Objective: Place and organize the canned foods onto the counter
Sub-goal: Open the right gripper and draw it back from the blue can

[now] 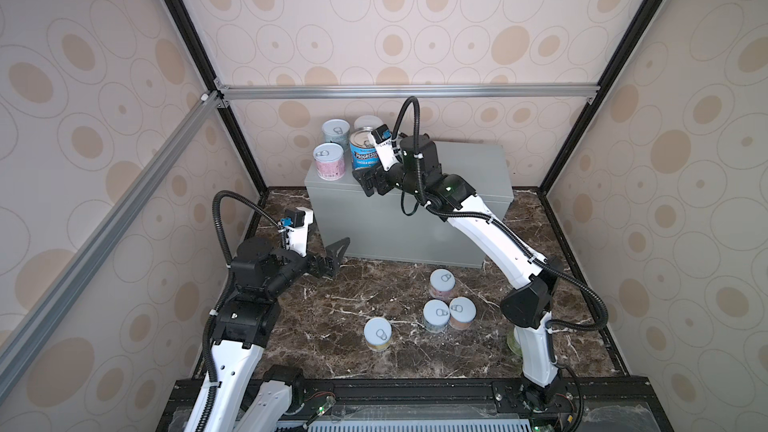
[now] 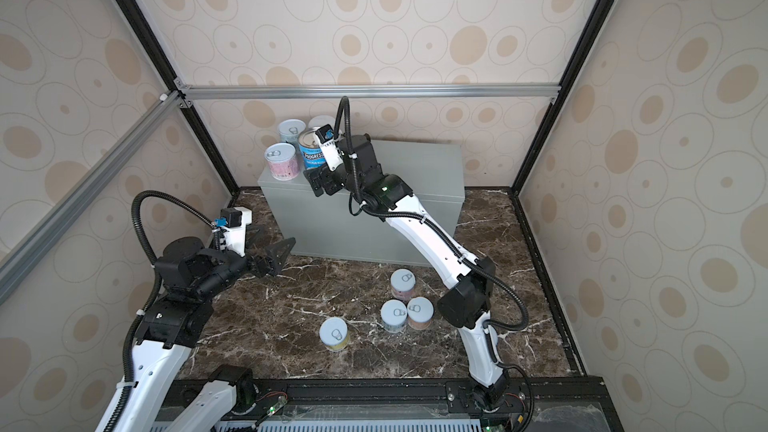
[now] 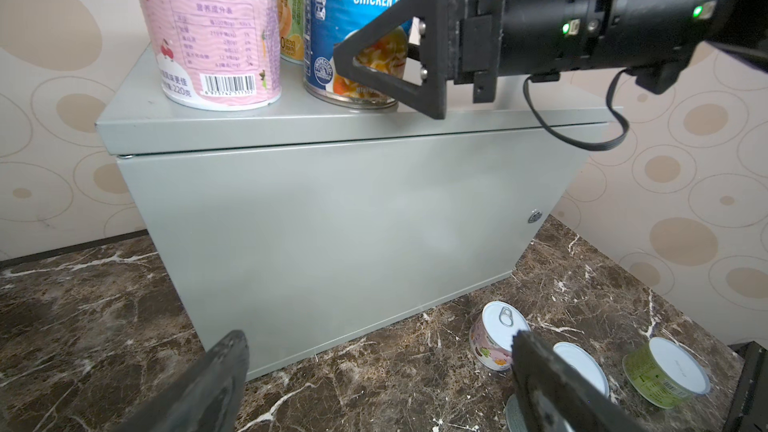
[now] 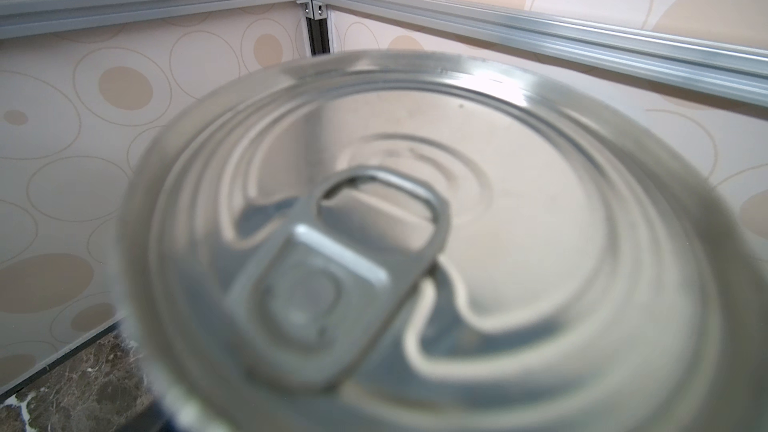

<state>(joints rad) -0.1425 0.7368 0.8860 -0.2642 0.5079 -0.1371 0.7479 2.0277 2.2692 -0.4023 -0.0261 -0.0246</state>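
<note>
Top views: tall blue Progresso soup can (image 1: 361,153) stands upright at the left end of the large grey rectangular metal box (image 1: 478,164). Short pink-labelled can (image 1: 329,162) sits just beside it, two more short cans (image 1: 336,133) behind. Right gripper (image 1: 366,174) straddles the soup can's base; clasped or let go, cannot tell. Four pale-lidded cans (image 1: 436,315) sit on the dark brown marble desk (image 1: 332,313).

Left wrist: left gripper (image 3: 374,380) gapes wide, nothing between its jaws. Green-labelled can (image 3: 665,371) upright on the desk.

Right wrist: blurred silver pull-tab lid (image 4: 415,243) fills the frame.
</note>
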